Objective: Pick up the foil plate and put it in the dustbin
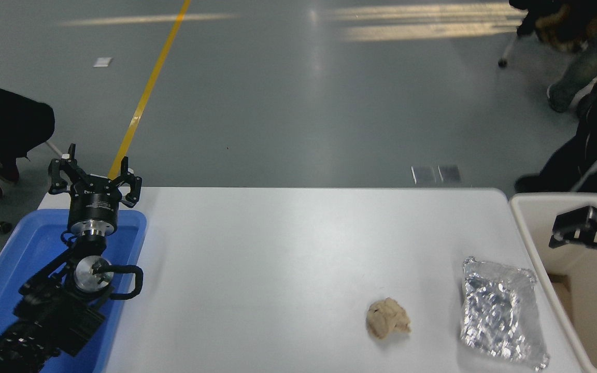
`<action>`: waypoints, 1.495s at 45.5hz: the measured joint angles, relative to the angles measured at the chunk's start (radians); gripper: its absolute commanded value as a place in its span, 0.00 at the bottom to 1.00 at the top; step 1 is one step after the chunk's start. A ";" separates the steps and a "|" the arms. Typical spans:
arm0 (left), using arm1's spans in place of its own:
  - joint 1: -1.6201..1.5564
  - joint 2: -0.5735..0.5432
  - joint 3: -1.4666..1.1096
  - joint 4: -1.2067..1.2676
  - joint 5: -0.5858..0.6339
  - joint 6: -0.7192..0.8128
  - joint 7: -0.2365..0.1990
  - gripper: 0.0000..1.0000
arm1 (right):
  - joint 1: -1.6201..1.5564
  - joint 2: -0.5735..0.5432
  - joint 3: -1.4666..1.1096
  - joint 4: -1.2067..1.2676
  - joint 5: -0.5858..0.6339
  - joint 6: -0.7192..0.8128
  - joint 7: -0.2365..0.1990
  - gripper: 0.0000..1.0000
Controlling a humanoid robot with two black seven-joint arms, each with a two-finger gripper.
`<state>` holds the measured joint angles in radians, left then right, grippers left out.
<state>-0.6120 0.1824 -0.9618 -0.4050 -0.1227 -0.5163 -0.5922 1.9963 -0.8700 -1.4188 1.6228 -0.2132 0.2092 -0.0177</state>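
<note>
One view only, from the head. Foil plate [502, 311] lies on the white table [278, 269], just beside the dustbin [524, 228]. Right gripper [591, 243], jaws apart and empty, hangs over the bin. I think it should come down on the plate's raised rim and close gently, because foil bends easily. Left gripper [94, 178] is spread wide, parked above the blue tray [13, 259].

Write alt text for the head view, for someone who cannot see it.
A crinkled foil plate lies untouched near the right edge of a white table, beside a cream dustbin over which the robot's right hand hangs, open and empty. A tan paper wad sits left of the plate. The left hand is parked, open, above a blue tray at the left.
</note>
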 measured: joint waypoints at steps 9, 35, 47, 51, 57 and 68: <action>0.000 0.000 0.000 0.000 0.000 0.000 0.000 0.99 | -0.371 -0.080 0.259 -0.087 -0.126 -0.122 0.001 0.94; 0.000 0.000 0.000 0.000 0.000 0.000 0.000 0.99 | -0.911 0.006 0.669 -0.343 -0.305 -0.301 0.004 0.90; 0.000 0.000 0.000 0.000 0.000 0.000 0.000 0.99 | -1.005 0.097 0.695 -0.468 -0.322 -0.344 0.004 0.85; 0.000 0.000 0.000 0.000 0.000 0.000 0.000 0.99 | -1.022 0.120 0.701 -0.490 -0.323 -0.352 0.004 0.70; 0.000 0.000 0.000 0.000 0.000 0.000 0.000 0.99 | -1.037 0.150 0.711 -0.511 -0.316 -0.357 0.003 0.00; 0.000 0.000 0.001 0.000 0.000 0.000 0.000 0.99 | -1.059 0.172 0.716 -0.529 -0.310 -0.351 0.002 0.00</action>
<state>-0.6121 0.1825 -0.9608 -0.4050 -0.1227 -0.5167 -0.5921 0.9370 -0.6977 -0.7024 1.0939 -0.5231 -0.1420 -0.0156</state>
